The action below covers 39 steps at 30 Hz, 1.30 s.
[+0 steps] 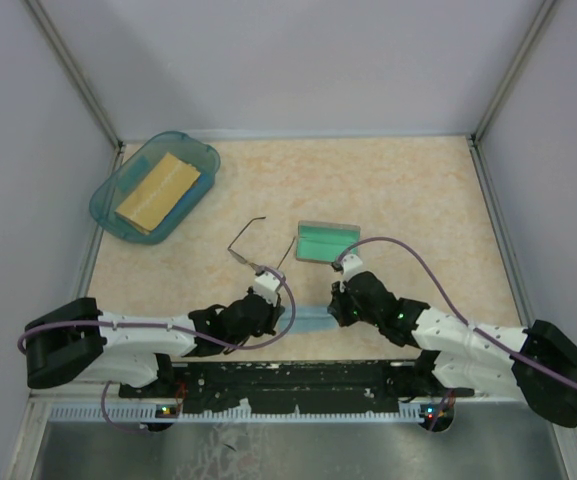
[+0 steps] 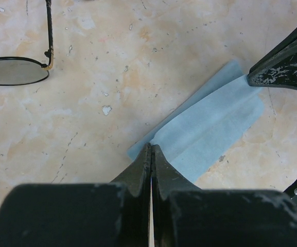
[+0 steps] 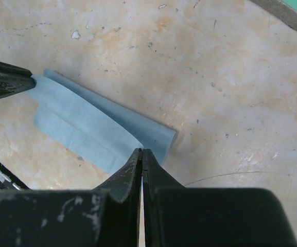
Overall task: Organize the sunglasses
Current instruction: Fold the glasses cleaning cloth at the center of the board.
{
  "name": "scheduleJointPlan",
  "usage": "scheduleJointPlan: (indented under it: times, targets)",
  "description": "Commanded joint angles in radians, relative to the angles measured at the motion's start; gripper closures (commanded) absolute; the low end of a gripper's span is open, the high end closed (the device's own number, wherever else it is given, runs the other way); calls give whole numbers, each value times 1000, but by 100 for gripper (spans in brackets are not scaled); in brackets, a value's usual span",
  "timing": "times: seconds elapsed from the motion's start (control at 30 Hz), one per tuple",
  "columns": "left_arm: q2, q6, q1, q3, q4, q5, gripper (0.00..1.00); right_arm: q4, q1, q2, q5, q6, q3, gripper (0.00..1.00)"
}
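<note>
Low in the overhead view, the left jaws and right jaws are each pressed fully together at opposite ends of one folded blue cloth [image 1: 313,318], possibly pinching it. One pair of sunglasses [image 2: 12,71], cut off upper left in the left wrist view, lies mid-surface [image 1: 418,190]. Right of it is one green-lined case [image 1: 328,240]. Upper left, one blue tray [image 1: 106,215] holds one tan block [image 1: 158,190].
</note>
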Motion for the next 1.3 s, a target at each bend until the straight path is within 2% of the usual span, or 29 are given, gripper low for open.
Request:
scheduleJointPlan:
  times: [0.0, 0.53, 1.03, 1.27]
  targets:
    - [3, -11, -10, -10, -9, -15, 100, 37, 12, -5, -2, 7, 0, 100]
    - [8, -18, -17, -8, -20, -19, 100, 36, 12, 1, -10, 14, -1, 100]
    - [12, -20, -18, -2, -20, -16, 80, 37, 12, 1, -19, 20, -3, 93]
    - [8, -19, -18, -1, -25, -21, 79, 36, 13, -1, -23, 21, -3, 90]
